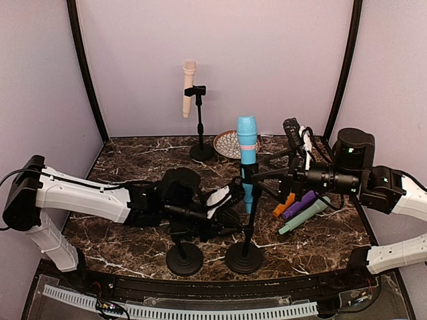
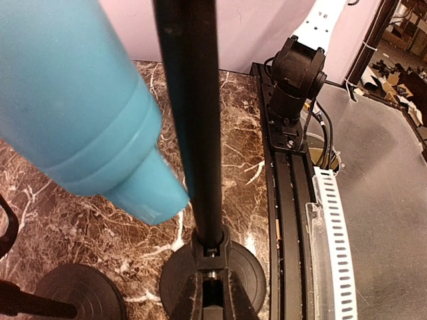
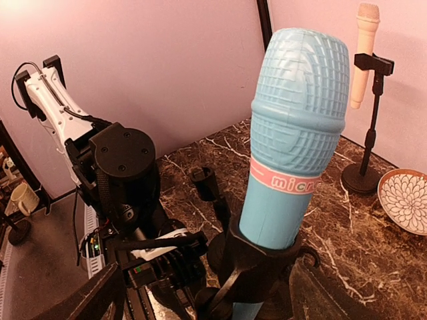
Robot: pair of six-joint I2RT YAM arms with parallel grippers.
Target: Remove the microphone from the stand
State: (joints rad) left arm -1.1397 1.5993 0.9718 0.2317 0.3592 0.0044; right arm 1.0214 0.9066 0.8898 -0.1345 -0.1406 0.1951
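Mic: the blue mic stands head-up in the clip of the front stand, near the middle of the table.
Long axis: close to upright, leaning a little; its tail pokes out below the clip beside the pole.
Way out: as I see it, up along that axis, so the pull should follow the lean and not go sideways.
Right gripper: the right gripper comes in level from the right at clip height. Its fingers are spread wide to either side of the clip and grip nothing.
Left gripper: the left gripper sits lower, with the pole running down into its fingertips. It looks clamped on the pole, steadying the stand.
Nearer arm: the right one, for the mic body; the body lies straight ahead of it and a touch higher.
Mic surface: smooth hard plastic, a moulded grid on the rounded head, a pink lettered band below it, and a barrel that narrows downward.
Stand: a thin black rod on a round, heavy-looking base; the clip is a black cup open at the top.
Table: dark marble pattern, glossy.
Around: a second base just left, a cream mic on a rear stand, a patterned plate, and coloured pieces lying flat on the right.
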